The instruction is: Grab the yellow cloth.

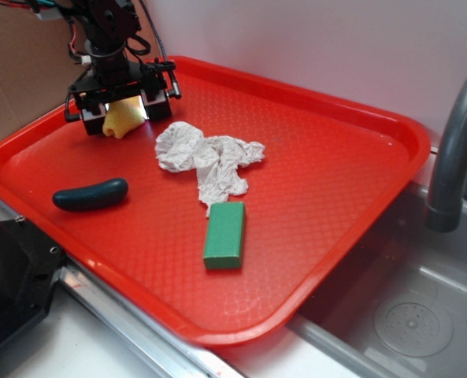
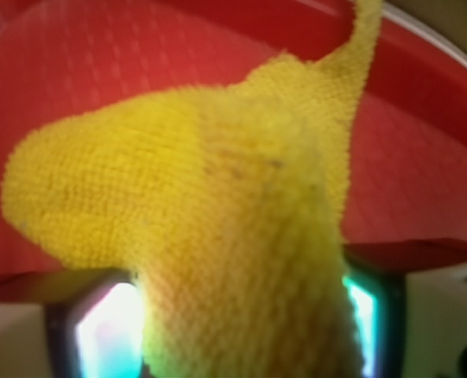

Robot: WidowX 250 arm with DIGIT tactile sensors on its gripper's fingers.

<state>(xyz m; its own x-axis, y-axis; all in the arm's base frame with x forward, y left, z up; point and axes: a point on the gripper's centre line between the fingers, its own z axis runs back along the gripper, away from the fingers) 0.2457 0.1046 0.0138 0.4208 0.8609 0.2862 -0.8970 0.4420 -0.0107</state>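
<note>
Hand (image 1: 123, 110) closing on yellow cloth (image 1: 121, 118) at far-left corner of red tray (image 1: 335, 197); cloth bunched between fingers (fills wrist view), but grasp not yet secure. Paper towel (image 1: 205, 157) apart.

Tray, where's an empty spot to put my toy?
The right side of the tray, past the paper towel and green block, is bare. So is the front strip below the block. It is crowded near the gripper closing on the yellow cloth.
</note>
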